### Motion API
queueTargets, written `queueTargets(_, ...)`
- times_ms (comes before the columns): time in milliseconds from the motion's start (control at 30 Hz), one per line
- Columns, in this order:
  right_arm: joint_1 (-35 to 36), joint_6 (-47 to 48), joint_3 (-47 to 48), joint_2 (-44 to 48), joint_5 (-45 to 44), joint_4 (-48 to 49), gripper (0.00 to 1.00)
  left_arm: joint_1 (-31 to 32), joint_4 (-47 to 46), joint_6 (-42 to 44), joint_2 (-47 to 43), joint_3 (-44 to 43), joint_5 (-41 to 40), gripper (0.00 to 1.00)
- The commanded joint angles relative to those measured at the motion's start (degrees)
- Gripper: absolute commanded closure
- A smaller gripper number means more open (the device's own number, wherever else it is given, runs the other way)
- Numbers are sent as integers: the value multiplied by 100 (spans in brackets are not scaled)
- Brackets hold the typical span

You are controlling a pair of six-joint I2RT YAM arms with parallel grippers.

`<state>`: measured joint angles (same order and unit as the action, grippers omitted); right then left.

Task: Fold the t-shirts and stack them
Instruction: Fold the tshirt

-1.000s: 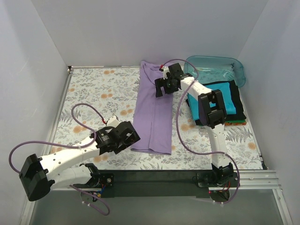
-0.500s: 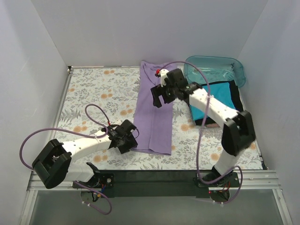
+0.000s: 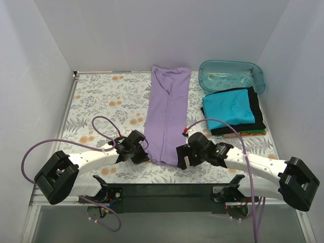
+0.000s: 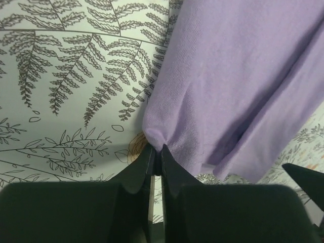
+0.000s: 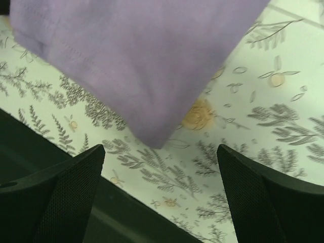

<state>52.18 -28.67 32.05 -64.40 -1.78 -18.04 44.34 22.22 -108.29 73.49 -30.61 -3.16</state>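
A lavender t-shirt (image 3: 168,112), folded into a long strip, lies down the middle of the flowered table. My left gripper (image 3: 143,158) is shut on its near left corner, and the left wrist view shows the cloth (image 4: 233,86) pinched at the fingertips (image 4: 169,158). My right gripper (image 3: 181,158) stands open at the near right corner (image 5: 152,129), which lies ahead of its jaws untouched. At the right rests a stack of folded t-shirts: teal (image 3: 228,107) on top, black (image 3: 257,116) beneath, orange-red (image 3: 253,132) at the bottom.
A clear teal plastic tub (image 3: 231,76) stands at the back right, behind the stack. White walls close in the table on three sides. A black rail (image 3: 167,191) with both arm bases runs along the near edge.
My left gripper has moved to the shirt's near left corner and shut on it. My right arm has swung from the shirt's far end down to its near right corner, still open.
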Motion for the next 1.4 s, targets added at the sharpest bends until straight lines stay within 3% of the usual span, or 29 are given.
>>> queueTargets(0,371,-772,-41,121,-471,337,4,14,274,19,35,529,210,100)
queueTargets(100,494,-947,-67,-90,-621,328,13,14,318,-69,-220,731,237,100)
queueTargets(300,600,-1106,-103,-494,-911,345,42,14,362,-149,-713,978,298,100)
queueTargets(333,617,-1106,-103,-555,-903,337,52,22,371,-122,-722,978,307,100)
queueTargets(500,784,-1220,-296,-390,-841,293,79,40,459,-8,-784,995,561,100)
queueTargets(533,880,-1246,-435,-232,-841,266,98,83,502,-17,-810,1022,658,100)
queueTargets(633,1205,-1474,-603,180,-841,74,99,224,913,-182,-1117,1057,755,100)
queueTargets(733,1836,-1842,-718,524,-929,-155,99,776,1529,-533,-1723,996,519,100)
queueTargets(933,2779,-2196,-420,535,-1394,-558,99,1340,1882,-895,-2585,899,483,100)
queueTargets(1167,2754,-1917,450,288,-3088,-1333,99,1341,1795,-1027,-2218,293,-508,100)
queueTargets(1367,1867,-976,1276,-168,-3355,-1123,99,1034,2189,-729,-927,-1279,-1608,100)
